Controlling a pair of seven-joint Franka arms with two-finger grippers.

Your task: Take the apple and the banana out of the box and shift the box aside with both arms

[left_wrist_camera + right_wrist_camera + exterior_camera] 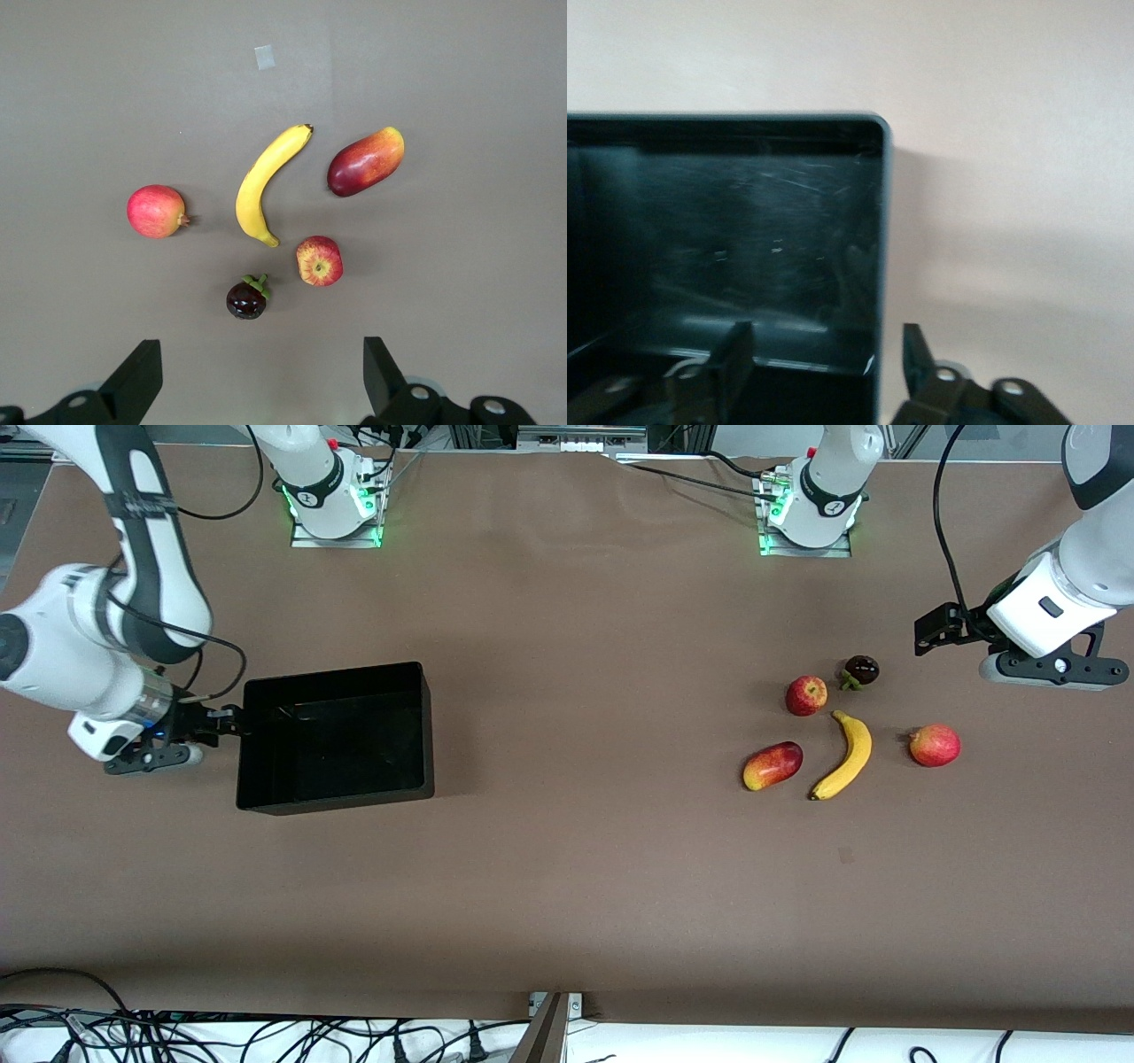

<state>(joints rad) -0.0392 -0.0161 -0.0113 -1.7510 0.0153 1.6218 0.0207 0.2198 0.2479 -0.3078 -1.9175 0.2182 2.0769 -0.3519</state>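
The black box point(337, 735) sits toward the right arm's end of the table. My right gripper point(229, 721) is open at the box's end wall. In the right wrist view point(826, 359) one finger point(733, 352) is over the box's inside point(744, 230) and the other is outside. The banana point(846, 757) and the apple point(806, 695) lie toward the left arm's end. My left gripper point(926, 631) is open and empty in the air beside the fruits. The left wrist view point(257, 381) shows the banana point(264, 181) and the apple point(319, 260) below it.
A mango point(772, 765) lies beside the banana, nearer the front camera than the apple. A dark mangosteen point(861, 670) lies beside the apple. A round red fruit with a small crown point(935, 745) lies beside the banana toward the left arm's end.
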